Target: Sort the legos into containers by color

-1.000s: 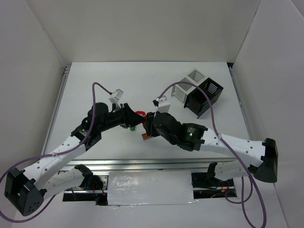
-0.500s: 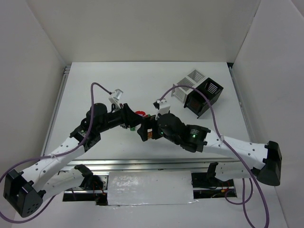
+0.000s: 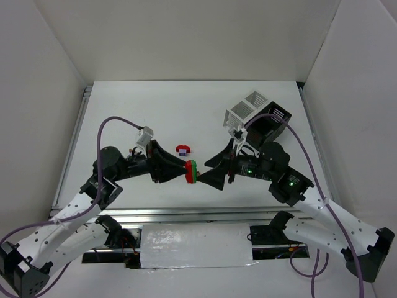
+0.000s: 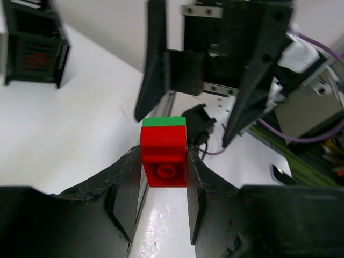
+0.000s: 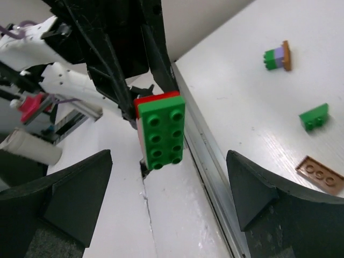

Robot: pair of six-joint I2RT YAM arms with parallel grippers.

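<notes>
A red lego with a green plate stuck on it (image 4: 164, 156) is gripped between the fingers of my left gripper (image 4: 164, 161), held in the air above the table's near edge (image 3: 191, 172). My right gripper (image 5: 169, 156) faces it, open wide, its fingers (image 5: 80, 193) on either side and clear of the green plate (image 5: 159, 131). On the table lie a green-purple-brown stack (image 5: 278, 57), a green lego (image 5: 314, 117) and a brown plate (image 5: 322, 174). A red-and-purple lego (image 3: 182, 149) sits behind the grippers.
A white mesh container (image 3: 245, 108) and a black mesh container (image 3: 270, 121) stand at the back right. The black one also shows in the left wrist view (image 4: 32, 43). A metal rail (image 5: 215, 156) runs along the table's near edge below the grippers.
The right gripper opened and rose, now facing the left one. The left gripper lifted the red-green stack toward the near edge. The red-and-purple lego is uncovered.
</notes>
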